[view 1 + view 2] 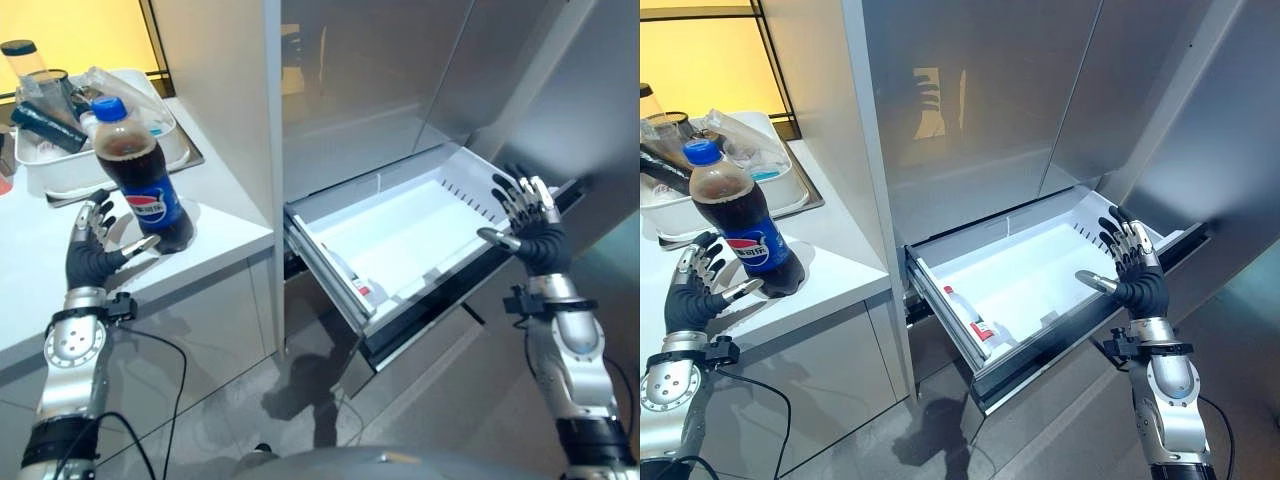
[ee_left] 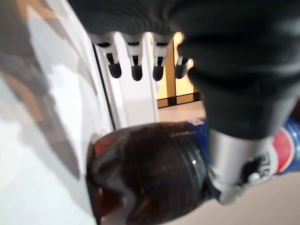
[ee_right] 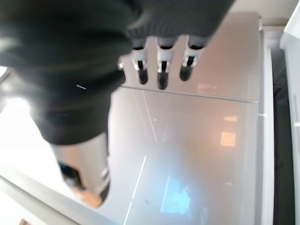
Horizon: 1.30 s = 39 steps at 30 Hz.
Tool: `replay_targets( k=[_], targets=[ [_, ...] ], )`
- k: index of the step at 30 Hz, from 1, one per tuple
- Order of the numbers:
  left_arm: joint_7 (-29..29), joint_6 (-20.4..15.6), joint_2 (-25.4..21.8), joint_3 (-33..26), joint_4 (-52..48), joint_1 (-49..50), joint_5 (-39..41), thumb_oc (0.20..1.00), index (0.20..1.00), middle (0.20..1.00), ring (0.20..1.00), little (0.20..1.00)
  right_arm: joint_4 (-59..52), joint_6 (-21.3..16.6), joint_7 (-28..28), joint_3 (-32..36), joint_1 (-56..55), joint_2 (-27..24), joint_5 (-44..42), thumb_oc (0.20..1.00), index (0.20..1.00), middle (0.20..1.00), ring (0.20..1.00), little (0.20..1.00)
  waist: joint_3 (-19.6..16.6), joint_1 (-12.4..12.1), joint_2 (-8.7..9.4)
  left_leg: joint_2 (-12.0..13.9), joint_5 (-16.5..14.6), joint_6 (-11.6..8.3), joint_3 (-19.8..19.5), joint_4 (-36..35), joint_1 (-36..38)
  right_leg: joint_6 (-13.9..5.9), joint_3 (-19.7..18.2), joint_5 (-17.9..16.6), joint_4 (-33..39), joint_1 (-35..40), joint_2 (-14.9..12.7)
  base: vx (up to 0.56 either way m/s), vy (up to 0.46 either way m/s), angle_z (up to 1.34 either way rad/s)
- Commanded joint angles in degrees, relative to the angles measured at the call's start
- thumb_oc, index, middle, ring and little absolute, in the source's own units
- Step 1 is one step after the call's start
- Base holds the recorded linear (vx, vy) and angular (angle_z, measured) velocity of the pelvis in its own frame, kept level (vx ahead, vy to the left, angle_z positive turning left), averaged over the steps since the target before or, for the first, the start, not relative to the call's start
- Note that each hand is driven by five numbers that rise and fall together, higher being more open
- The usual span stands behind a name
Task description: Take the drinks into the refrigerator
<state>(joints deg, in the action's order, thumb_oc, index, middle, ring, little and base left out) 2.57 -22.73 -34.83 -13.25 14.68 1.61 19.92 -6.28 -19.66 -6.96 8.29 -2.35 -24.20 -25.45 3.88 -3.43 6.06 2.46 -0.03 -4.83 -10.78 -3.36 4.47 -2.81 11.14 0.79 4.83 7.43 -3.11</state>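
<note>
While the left hand (image 1: 92,252) hovers just above the white worktop (image 1: 225,235) with its fingers (image 1: 96,214) spread and relaxed, clamped on nothing, the cola bottle (image 1: 140,175) stands upright just beside them, on the side toward the refrigerator, with the thumb reaching toward its base; whether thumb and bottle touch cannot be told from the head views. In the left wrist view the bottle's dark, ribbed lower body (image 2: 150,168) lies just past the thumb, and the fingertips (image 2: 136,72) hang straight and apart above it, clear of the plastic. The bottle has a blue cap and a blue label, and it sits near the worktop's front corner. Behind it lies a white tray (image 1: 175,135) holding several containers. The right hand (image 1: 1135,275) is held up, well apart from the bottle, its fingers (image 1: 1125,240) straight and fanned, holding nothing, just beside the far end of the pulled-out refrigerator drawer (image 1: 1040,275). The drawer is white inside.
</note>
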Motion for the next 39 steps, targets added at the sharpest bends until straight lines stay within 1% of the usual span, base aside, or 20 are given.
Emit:
replay_targets(
  k=[1,9,17,20,28,35,36,37,38,39],
  targets=[
    [-0.76,-1.25,-0.4,1.26,0.74,-4.7,0.41,1.0,1.0,1.0,1.0,1.0,-2.0,-2.03,0.26,1.35,3.33,-2.46,-1.37,1.0,1.0,1.0,1.0,1.0,-1.07,1.11,-0.63,-2.56,-2.82,4.66,-3.09,0.68,-0.46,0.64,2.59,4.66,-7.26,-2.09,0.77,0.0,0.0,0.0],
    [-1.3,-0.82,0.43,2.16,1.76,-4.66,0.07,1.0,1.0,1.0,1.0,1.0,-2.53,-2.01,0.14,1.83,2.88,-2.17,-1.3,1.0,1.0,1.0,1.0,1.0,-1.17,1.32,-0.68,-2.48,-2.83,4.77,-2.79,0.55,-0.36,0.6,2.2,4.46,-7.07,-2.15,0.78,0.0,0.001,-0.01],
    [-1.54,-0.44,0.29,2.53,2.92,-5.43,0.76,1.0,1.0,1.0,1.0,1.0,-3.04,-1.99,-0.1,1.87,2.66,-1.93,-1.64,1.0,1.0,1.0,1.0,1.0,-1.25,1.51,-0.5,-2.41,-2.85,4.78,-2.78,0.42,-0.25,0.65,1.83,4.31,-6.96,-2.12,0.87,0.0,-0.001,-0.05],
    [-1.38,-0.21,-1.16,2.52,3.51,-6.62,0.94,1.0,1.0,1.0,1.0,1.0,-3.04,-1.82,-0.22,1.6,2.8,-2.3,-1.62,1.0,1.0,1.0,1.0,1.0,-1.32,1.76,-0.36,-2.32,-2.97,4.8,-2.51,0.37,-0.09,0.55,1.46,4.18,-6.79,-2.04,0.94,0.0,0.0,0.0],
    [-0.99,-0.12,-2.94,3.3,3.75,-9.02,0.79,1.0,1.0,1.0,1.0,1.0,-3.19,-1.4,-0.7,0.75,2.87,-2.53,-1.9,1.0,1.0,1.0,1.0,1.0,-1.4,2.13,-0.35,-2.21,-3.02,4.78,-1.9,0.07,0.21,0.38,0.99,4.01,-6.77,-2.13,1.06,0.0,0.0,0.0],
    [-0.83,-0.14,-2.89,3.27,3.21,-9.49,0.78,1.0,1.0,1.0,1.0,1.0,-3.16,-1.18,-0.87,0.71,2.64,-2.38,-1.84,1.0,1.0,1.0,1.0,1.0,-1.36,2.27,-0.33,-2.05,-3.12,4.86,-1.44,-0.08,0.44,0.32,0.44,3.95,-6.82,-2.22,1.06,0.0,0.0,0.0],
    [-0.87,-0.09,-2.85,3.22,3.29,-9.46,0.67,0.555,0.555,0.555,0.555,0.555,-3.26,-1.1,-0.96,0.8,2.57,-2.35,-1.79,1.0,1.0,1.0,1.0,1.0,-1.38,2.31,-0.36,-2.04,-3.16,4.86,-1.37,-0.07,0.51,0.32,0.34,3.98,-6.9,-2.27,1.06,0.02,0.007,-0.04],
    [-0.86,-0.11,-2.78,3.23,3.41,-9.4,0.62,0.398,0.398,0.398,0.398,0.398,-3.33,-1.12,-0.99,0.8,2.49,-2.37,-1.68,1.0,1.0,1.0,1.0,1.0,-1.39,2.3,-0.37,-2.04,-3.18,4.86,-1.36,-0.08,0.56,0.31,0.28,3.99,-6.92,-2.26,1.07,0.01,0.006,-0.04],
    [-0.81,-0.07,-2.7,3.16,3.53,-9.35,0.61,0.2,0.2,0.2,0.2,0.2,-3.28,-1.13,-1.0,0.86,2.42,-2.33,-1.72,1.0,1.0,1.0,1.0,1.0,-1.37,2.3,-0.36,-2.04,-3.19,4.85,-1.35,-0.09,0.57,0.32,0.25,4.03,-6.93,-2.28,1.08,0.01,0.002,-0.04],
    [-0.76,-0.11,-2.68,3.15,3.59,-9.31,0.61,0.2,0.2,0.2,0.2,0.2,-3.2,-1.16,-0.96,0.84,2.4,-2.33,-1.75,1.0,1.0,1.0,1.0,1.0,-1.39,2.32,-0.38,-2.0,-3.19,4.84,-1.33,-0.13,0.6,0.35,0.23,4.05,-6.95,-2.25,1.08,0.0,0.0,0.0]
  ],
)
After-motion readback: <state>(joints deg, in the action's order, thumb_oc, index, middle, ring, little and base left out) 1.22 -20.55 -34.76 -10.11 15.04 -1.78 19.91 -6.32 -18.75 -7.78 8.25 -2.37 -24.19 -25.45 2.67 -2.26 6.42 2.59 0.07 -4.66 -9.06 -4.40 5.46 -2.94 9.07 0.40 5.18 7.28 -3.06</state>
